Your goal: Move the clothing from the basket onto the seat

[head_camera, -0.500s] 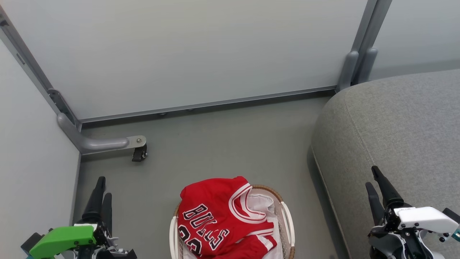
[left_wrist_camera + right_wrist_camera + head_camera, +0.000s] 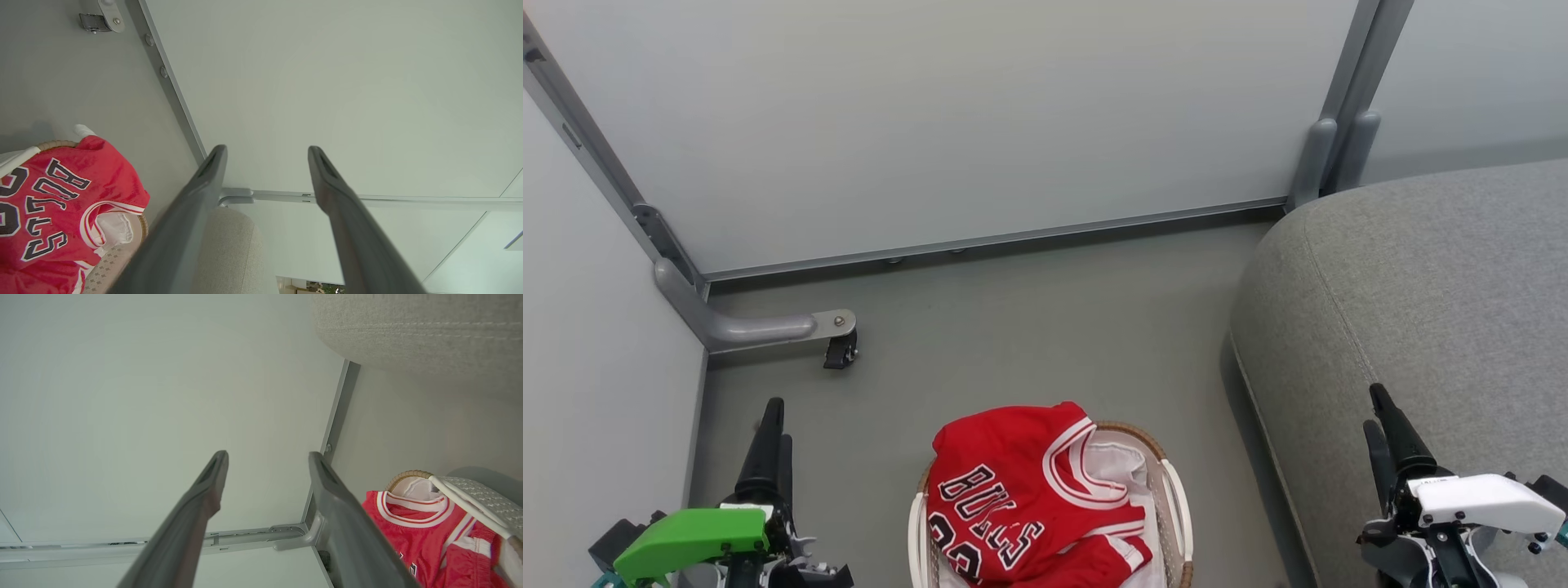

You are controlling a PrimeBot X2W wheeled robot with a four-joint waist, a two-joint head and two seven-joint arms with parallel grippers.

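Both arms low, grippers pointing up and forward, jaws parted.
The left gripper point(image 2: 779, 420) with green wrist housing point(image 2: 686, 543) sits lower left in the head view, the right gripper point(image 2: 1374, 407) with white wrist housing point(image 2: 1486, 500) lower right. Both wrist views show fingers spread wide.

1. Lower centre: the clothing point(image 2: 1021, 490) — red cloth with a faint sheen, white trim.
2. The basket point(image 2: 1180, 498) — woven white-grey sides, brown woven rim, white cloth liner point(image 2: 1115, 461).
3. Right: the seat point(image 2: 1421, 286), matt grey woven fabric, stitched seams.
4. Top: smooth pale wall panels point(image 2: 972, 122) in satin grey metal frames point(image 2: 1013, 238).
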